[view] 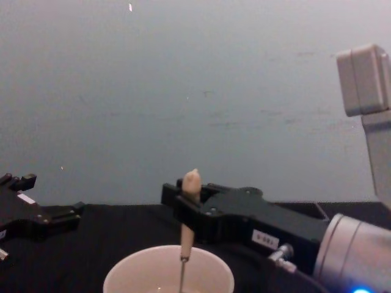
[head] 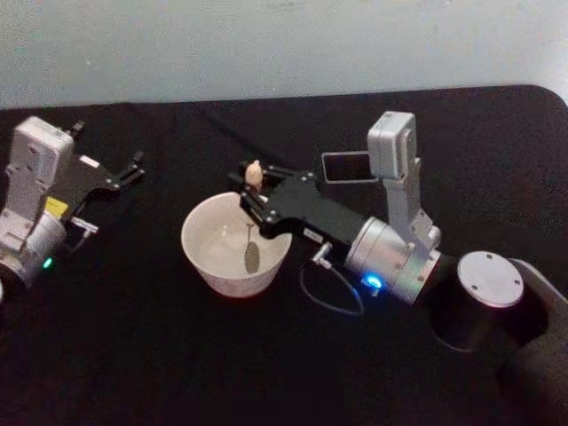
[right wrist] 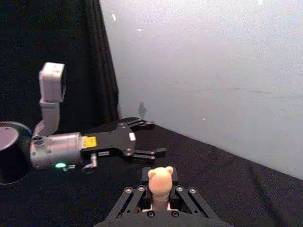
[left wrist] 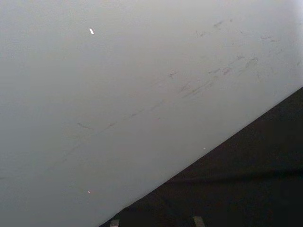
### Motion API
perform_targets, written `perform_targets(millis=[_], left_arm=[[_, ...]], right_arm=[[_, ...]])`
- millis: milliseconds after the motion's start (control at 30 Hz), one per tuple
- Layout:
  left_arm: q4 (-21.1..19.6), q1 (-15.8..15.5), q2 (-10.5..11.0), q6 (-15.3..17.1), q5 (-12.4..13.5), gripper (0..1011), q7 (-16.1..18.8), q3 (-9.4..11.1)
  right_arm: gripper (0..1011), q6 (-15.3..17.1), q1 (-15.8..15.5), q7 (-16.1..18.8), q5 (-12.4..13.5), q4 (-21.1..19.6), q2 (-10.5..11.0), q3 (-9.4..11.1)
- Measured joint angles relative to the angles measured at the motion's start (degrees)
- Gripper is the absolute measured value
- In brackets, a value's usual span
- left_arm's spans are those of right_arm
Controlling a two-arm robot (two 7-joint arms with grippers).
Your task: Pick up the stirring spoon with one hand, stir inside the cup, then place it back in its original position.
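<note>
Spoon: cream-handled metal stirring spoon [view: 185,235], light, stiff; we favour the handle.
Right tool [head: 253,191]: pinching the handle, bowl inside off-white round cup [head: 229,284].
Left tool [head: 135,169]: spread, empty, cup's 10 o'clock.

stirring spoon [head: 251,256] in cup [head: 193,222], box holder [head: 348,168] behind and right; left gripper [head: 138,169] far left

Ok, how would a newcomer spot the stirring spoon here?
On the black cloth table, find the wide round off-white cup. Standing upright in it, pinched by the right claw, not the open left claw, is the small stirring spoon: cream knobbed handle on top, thin metal stem, shiny oval bowl inside the cup.
</note>
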Motion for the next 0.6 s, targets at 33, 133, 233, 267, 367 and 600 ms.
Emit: perform_targets(millis=[33,133,233,267,367,600], left_arm=[[0.0,0.0,0.0,0.0,0.0,1001,0.0,0.0],[0.0,0.0,0.0,0.0,0.0,1001,0.0,0.0],[0.0,0.0,0.0,0.0,0.0,1001,0.0,0.0],[0.0,0.0,0.0,0.0,0.0,1001,0.0,0.0],[0.0,0.0,0.0,0.0,0.0,1001,0.0,0.0],[0.0,0.0,0.0,0.0,0.0,1001,0.0,0.0]], right_arm=[[195,0.0,-0.1,0.0,0.0,-0.2,0.0,-0.3],[195,0.0,-0.2,0.0,0.0,-0.4,0.0,-0.9],[195,0.1,0.0,-0.2,-0.2,-0.3,-0.5,-1.6],[195,0.1,0.1,-0.3,-0.2,-0.2,-0.7,-1.7],[195,0.1,0.5,-0.7,-0.6,0.4,-1.4,-2.2],[195,-0.4,2.3,-1.7,-1.8,2.6,-3.3,-3.1]])
